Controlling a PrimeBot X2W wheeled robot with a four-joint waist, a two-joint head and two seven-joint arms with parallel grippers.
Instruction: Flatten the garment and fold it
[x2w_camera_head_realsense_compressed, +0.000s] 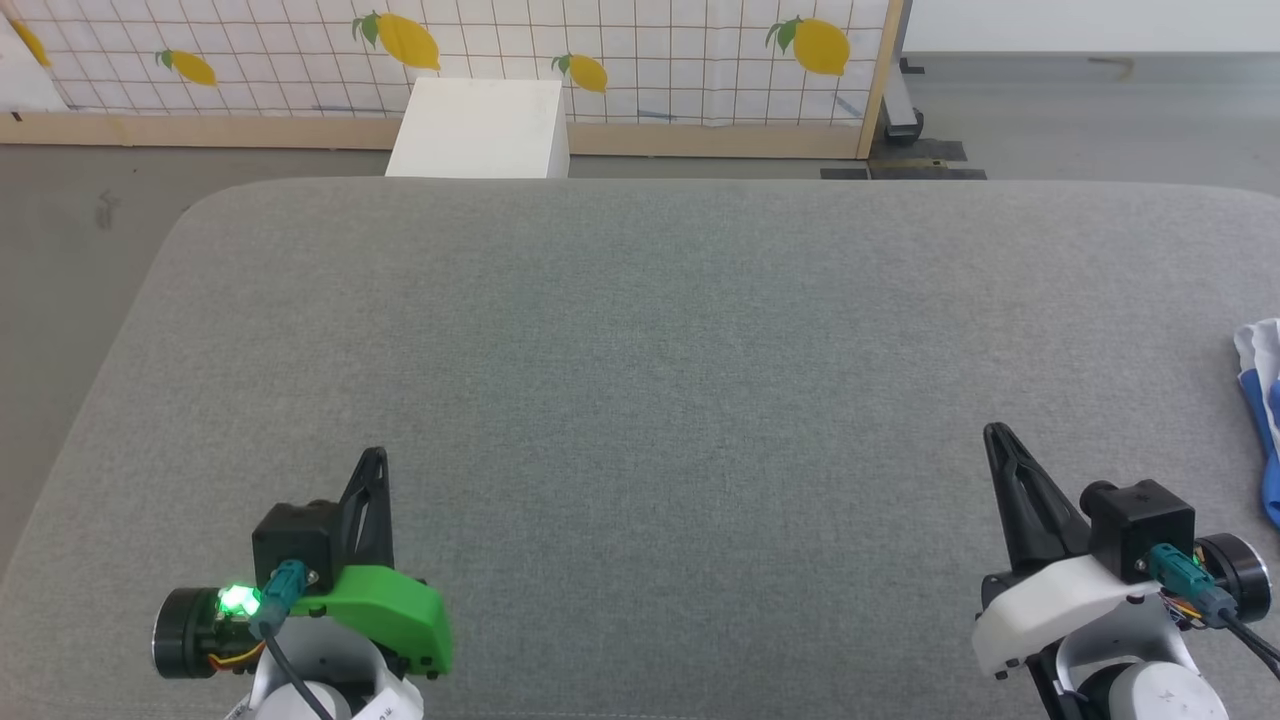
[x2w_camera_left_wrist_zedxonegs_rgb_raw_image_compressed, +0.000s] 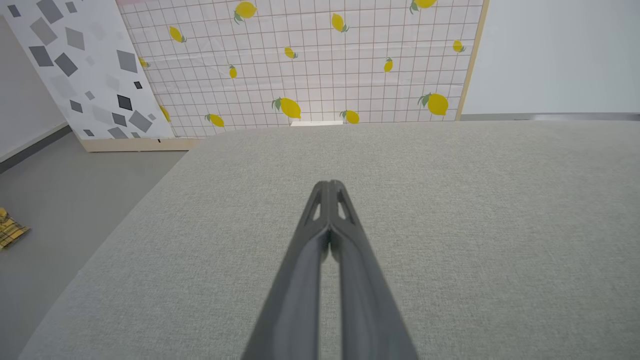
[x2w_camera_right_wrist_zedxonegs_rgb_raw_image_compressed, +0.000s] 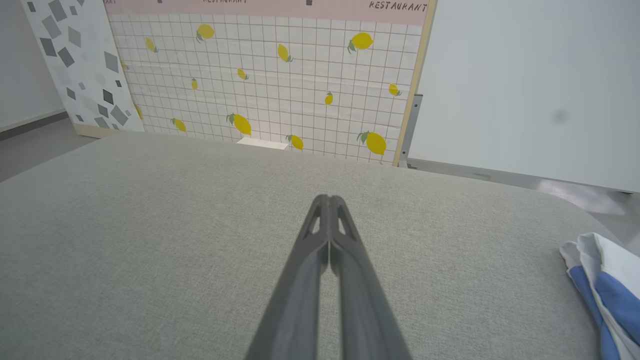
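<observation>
Jaws of both grippers are pressed shut, with nothing held; the left gripper (x2w_camera_head_realsense_compressed: 373, 455) is seen at the lower left and the right gripper (x2w_camera_head_realsense_compressed: 990, 430) at the lower right, over the grey pad (x2w_camera_head_realsense_compressed: 640, 330). The garment (x2w_camera_head_realsense_compressed: 1262, 380) is bunched at the right edge, so a reach by the right gripper is judged to be needed first.

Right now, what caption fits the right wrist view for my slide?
Right gripper, shut and empty, points across the grey cushion; the garment lies bunched near its right edge.

Grey fabric surface (x2w_camera_head_realsense_compressed: 660, 400); lemon-print grid panel (x2w_camera_head_realsense_compressed: 640, 50) behind; white box (x2w_camera_head_realsense_compressed: 480, 130); grey floor (x2w_camera_head_realsense_compressed: 80, 230).
</observation>
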